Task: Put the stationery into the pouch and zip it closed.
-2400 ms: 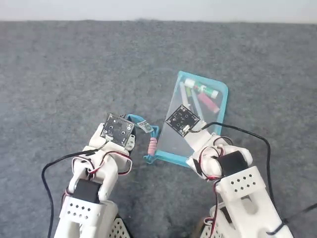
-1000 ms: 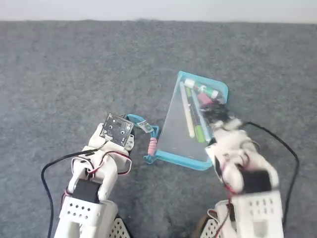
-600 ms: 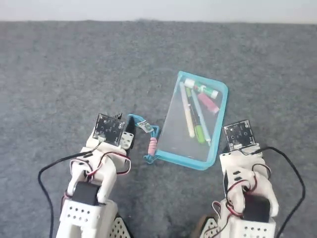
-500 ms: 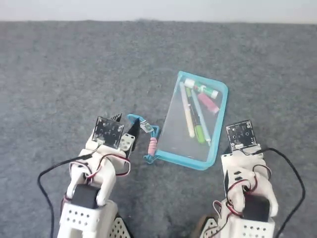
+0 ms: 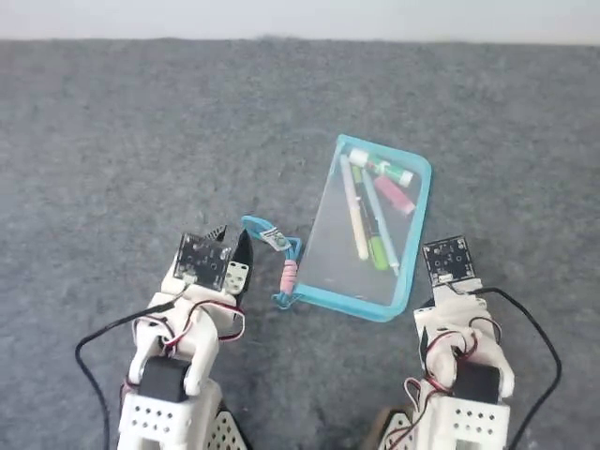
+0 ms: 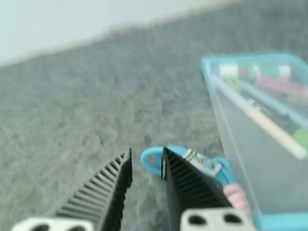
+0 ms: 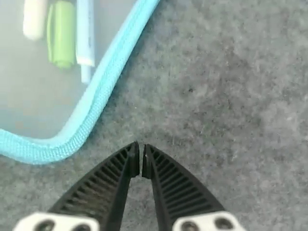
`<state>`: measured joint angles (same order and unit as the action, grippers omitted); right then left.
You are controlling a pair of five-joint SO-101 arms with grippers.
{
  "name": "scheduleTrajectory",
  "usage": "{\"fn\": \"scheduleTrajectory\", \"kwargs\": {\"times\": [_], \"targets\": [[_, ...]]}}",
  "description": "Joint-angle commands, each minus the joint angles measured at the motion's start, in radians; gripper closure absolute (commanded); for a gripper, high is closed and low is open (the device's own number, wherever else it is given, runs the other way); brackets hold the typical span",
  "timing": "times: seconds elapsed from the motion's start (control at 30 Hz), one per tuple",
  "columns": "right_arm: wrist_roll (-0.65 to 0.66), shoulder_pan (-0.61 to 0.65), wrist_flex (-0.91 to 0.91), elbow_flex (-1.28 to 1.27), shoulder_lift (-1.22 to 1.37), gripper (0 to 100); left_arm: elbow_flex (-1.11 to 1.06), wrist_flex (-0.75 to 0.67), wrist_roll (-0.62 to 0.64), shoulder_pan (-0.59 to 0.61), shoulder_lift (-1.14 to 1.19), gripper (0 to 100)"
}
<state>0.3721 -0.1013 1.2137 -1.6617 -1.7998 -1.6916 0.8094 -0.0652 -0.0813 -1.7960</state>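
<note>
The stationery (image 5: 370, 211) lies inside the pouch (image 5: 330, 244) on the desk (image 5: 141, 141), seemingly zipped; the left hand (image 6: 146, 156), slightly parted and empty beside the blue loop (image 5: 267, 232), should lift clear without snagging it, the right hand (image 7: 141, 147) pinched shut, empty

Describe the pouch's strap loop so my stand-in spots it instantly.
On the grey mat, find the clear pouch edged in turquoise. Off its corner nearest the left pincer lies the strap loop: a thin turquoise ribbon ring, unlike the stubby pink charm beside it.
</note>
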Motion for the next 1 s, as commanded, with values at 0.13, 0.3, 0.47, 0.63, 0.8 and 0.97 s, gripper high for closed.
{"fn": "scheduleTrajectory", "kwargs": {"times": [0.13,0.3,0.47,0.63,0.8,0.97], "targets": [[-0.005,-0.013,0.019,-0.021,-0.015,99.2,0.005,0.201,0.006,0.137,-0.018,89],[-0.005,-0.007,0.096,-0.021,-0.013,99.2,0.005,0.338,0.006,0.275,-0.020,89],[-0.005,-0.007,0.097,-0.021,-0.015,99.2,0.005,0.370,0.006,0.413,-0.020,89],[-0.005,-0.007,0.097,-0.021,-0.015,99.2,0.005,0.370,0.006,0.483,-0.020,89],[-0.005,-0.007,0.097,-0.021,-0.015,99.2,0.005,0.370,0.009,0.482,-0.020,89],[-0.005,-0.007,0.097,-0.021,-0.015,99.2,0.005,0.370,0.011,0.482,-0.020,89]]}}
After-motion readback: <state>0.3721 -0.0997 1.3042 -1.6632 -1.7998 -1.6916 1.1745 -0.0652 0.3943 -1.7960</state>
